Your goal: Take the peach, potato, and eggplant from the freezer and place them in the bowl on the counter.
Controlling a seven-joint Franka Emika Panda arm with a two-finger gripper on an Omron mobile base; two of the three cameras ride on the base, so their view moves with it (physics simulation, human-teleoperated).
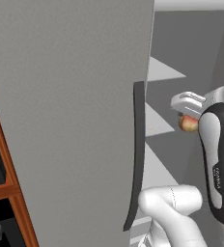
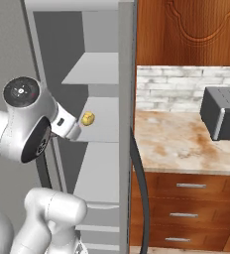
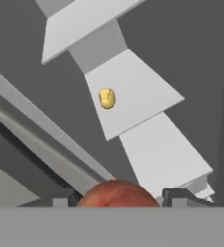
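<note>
1. While the freezer stands open, its grey door swung out to the left with the dark curved handle on its edge, the arm is held in front of the cavity.
2. Tool: pinching the peach. Hand view shows the reddish fruit seated between the two dark finger tips; the jaws stand part way apart because the fruit fills the gap.
3. Peach, location: held in the air outside the freezer, in front of the pale shelves, resting on none of them. Judged purpose: carriage out to the bowl.
4. Potato: pale-yellow lump lying alone on a middle shelf, far from the tool in the hand view. Judged as not yet collected.
5. Eggplant and bowl: location cannot be told.
6. Bench: beige marbled top to the right of the freezer, over wooden drawers with silver bar handles. A dark grey boxy appliance sits at its far right.
7. View differences: left base view gives the peach in the grip from the side, which the right base view hides behind the wrist. Right base view gives the bench and the potato's shelf. Hand view gives peach and potato together.
</note>
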